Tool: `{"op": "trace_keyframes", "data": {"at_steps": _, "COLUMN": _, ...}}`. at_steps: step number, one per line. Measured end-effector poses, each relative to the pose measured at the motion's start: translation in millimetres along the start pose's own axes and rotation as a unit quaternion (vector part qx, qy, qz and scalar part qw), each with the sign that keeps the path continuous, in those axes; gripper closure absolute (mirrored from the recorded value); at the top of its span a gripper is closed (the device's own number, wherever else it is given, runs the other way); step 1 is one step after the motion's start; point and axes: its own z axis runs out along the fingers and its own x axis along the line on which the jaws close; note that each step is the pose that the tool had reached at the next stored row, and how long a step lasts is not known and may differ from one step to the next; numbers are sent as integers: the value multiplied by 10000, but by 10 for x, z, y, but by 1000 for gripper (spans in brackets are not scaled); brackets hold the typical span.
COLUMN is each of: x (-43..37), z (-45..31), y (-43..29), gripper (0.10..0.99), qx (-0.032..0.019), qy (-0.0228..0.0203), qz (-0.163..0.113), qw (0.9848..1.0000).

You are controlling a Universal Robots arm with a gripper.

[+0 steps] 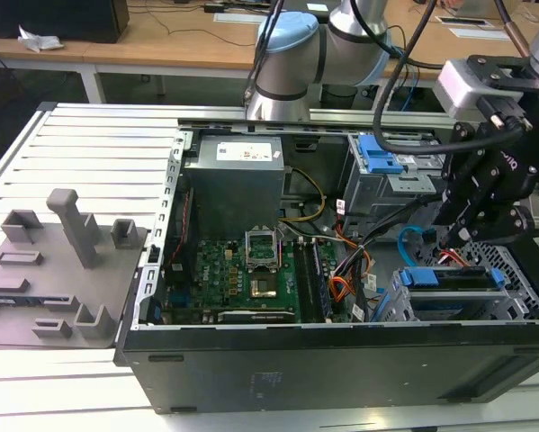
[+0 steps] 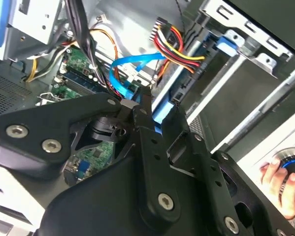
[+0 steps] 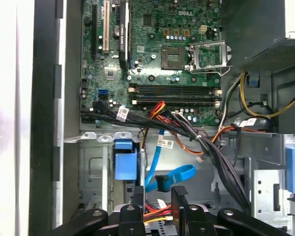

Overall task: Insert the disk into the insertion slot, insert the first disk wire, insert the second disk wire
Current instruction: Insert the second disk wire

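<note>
Disk (image 1: 449, 277) sits in insertion slot (image 1: 521, 274); neither disk wire (image 2: 179, 51) looks plugged in behind it. We read gripper (image 2: 140, 99) as open and empty, 2 connections left.

Black cables (image 3: 225, 169) and the second disk wire (image 3: 174, 173) crowd the gap beside the insertion slot (image 1: 388, 306); the motherboard (image 3: 152, 54) lies unobstructed.

A pale, slatted aluminium tabletop (image 1: 98, 144) carries a black sheet-metal computer case (image 1: 341, 369), which lies on its side with its interior open. Just beside it, on the exterior view's left, lies a flat grey plate (image 1: 35, 288) with upright blocks.
</note>
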Motion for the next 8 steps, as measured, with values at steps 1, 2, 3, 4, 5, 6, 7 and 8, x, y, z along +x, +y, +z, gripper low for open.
{"op": "trace_keyframes", "data": {"at_steps": 1, "x": -12, "z": 1, "y": 0, "gripper": 725, "qx": 0, "qy": -1, "qz": 0, "qw": 10000}}
{"op": "trace_keyframes", "data": {"at_steps": 2, "x": -19, "z": 1, "y": 0, "gripper": 725, "qx": 0, "qy": 0, "qz": 0, "qw": 10000}}
{"op": "trace_keyframes", "data": {"at_steps": 3, "x": -21, "z": 2, "y": 0, "gripper": 725, "qx": 0, "qy": 0, "qz": 0, "qw": 10000}}
{"op": "trace_keyframes", "data": {"at_steps": 4, "x": -21, "z": 2, "y": 0, "gripper": 725, "qx": 0, "qy": 0, "qz": 0, "qw": 10000}}
{"op": "trace_keyframes", "data": {"at_steps": 5, "x": -21, "z": 2, "y": 0, "gripper": 725, "qx": 0, "qy": 0, "qz": 0, "qw": 10000}}
{"op": "trace_keyframes", "data": {"at_steps": 6, "x": -22, "z": 1, "y": 0, "gripper": 725, "qx": 0, "qy": 0, "qz": 0, "qw": 10000}}
{"op": "trace_keyframes", "data": {"at_steps": 7, "x": -22, "z": 2, "y": 0, "gripper": 725, "qx": 0, "qy": 0, "qz": -4, "qw": 10000}}
{"op": "trace_keyframes", "data": {"at_steps": 8, "x": -22, "z": 2, "y": 0, "gripper": 725, "qx": -6, "qy": 4, "qz": -91, "qw": 10000}}
